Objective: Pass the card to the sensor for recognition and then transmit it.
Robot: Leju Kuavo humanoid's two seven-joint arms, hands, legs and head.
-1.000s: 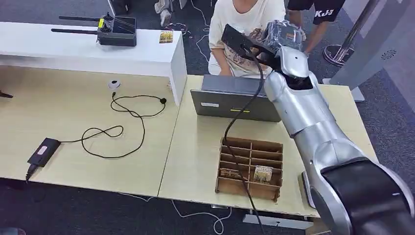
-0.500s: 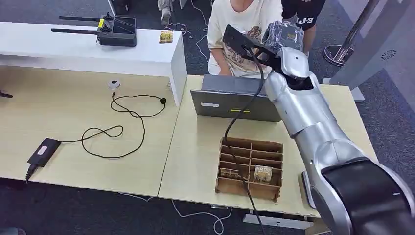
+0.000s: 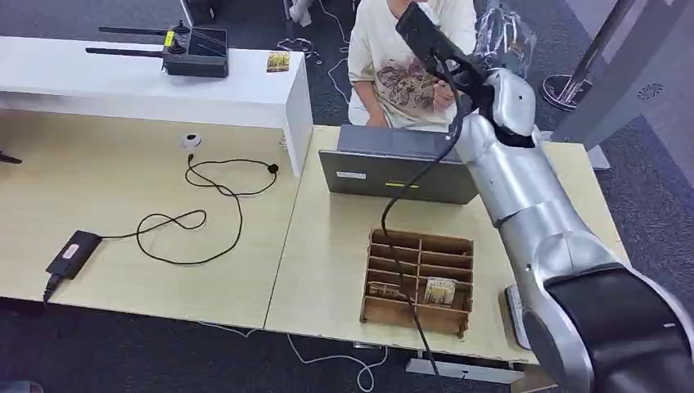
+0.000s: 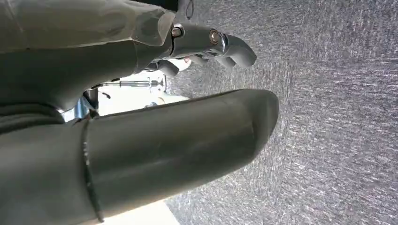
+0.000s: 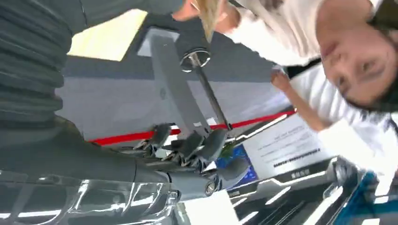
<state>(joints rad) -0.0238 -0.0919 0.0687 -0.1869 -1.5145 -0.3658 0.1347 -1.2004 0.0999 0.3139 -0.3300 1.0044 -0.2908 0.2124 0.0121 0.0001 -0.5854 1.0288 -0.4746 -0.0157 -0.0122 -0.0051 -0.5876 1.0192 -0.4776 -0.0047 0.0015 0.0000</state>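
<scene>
Silver right arm has risen higher than a moment ago, lifting the right hand (image 3: 501, 33) up and to the right. Whether its fingers hold the card I cannot tell. Probably this is the handover. The left hand (image 4: 206, 42) hangs with fingers curled, holding nothing.

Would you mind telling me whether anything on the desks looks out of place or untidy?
Mostly tidy. A black cable sprawls in loose loops across the left desk, and another cable trails over the cardboard organizer and off the front edge.
</scene>
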